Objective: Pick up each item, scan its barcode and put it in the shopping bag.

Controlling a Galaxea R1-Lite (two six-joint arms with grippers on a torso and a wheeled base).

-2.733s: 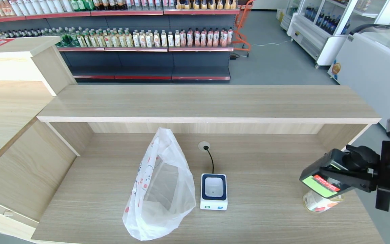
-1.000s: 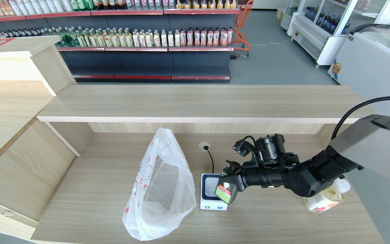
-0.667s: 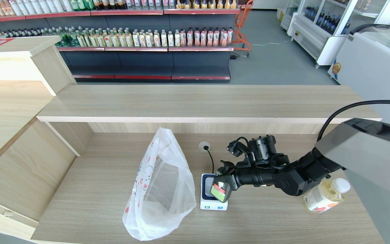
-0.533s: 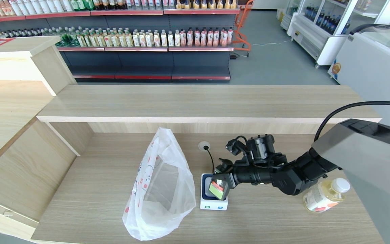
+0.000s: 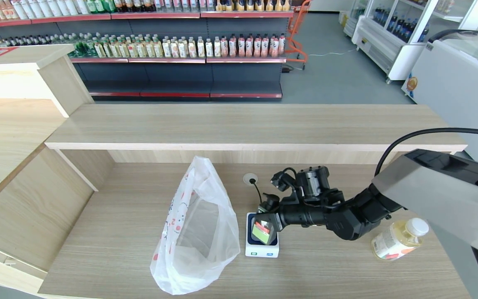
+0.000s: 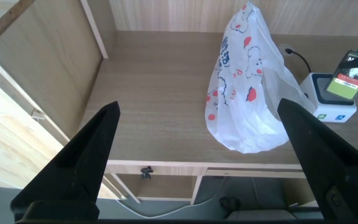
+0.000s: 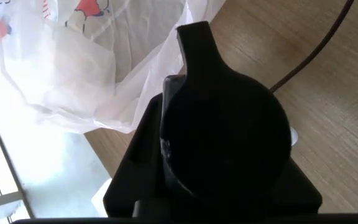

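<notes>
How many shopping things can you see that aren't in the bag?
2. A green and red packet is held in the right gripper above the scanner. A bottle sits on the counter at the robot's right. The shopping bag might hide more.

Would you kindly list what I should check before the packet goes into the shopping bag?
1. Grip: right gripper clamps the green-and-red packet: ok.
2. The packet is held over the scanner: ok.
3. Barcode faces the scanner window: cannot tell.
4. The shopping bag stands beside the scanner, mouth open: ok.
5. The left gripper is open and apart from the bag: ok.
6. The bottle lies at the right of the counter, off the path: ok.
</notes>
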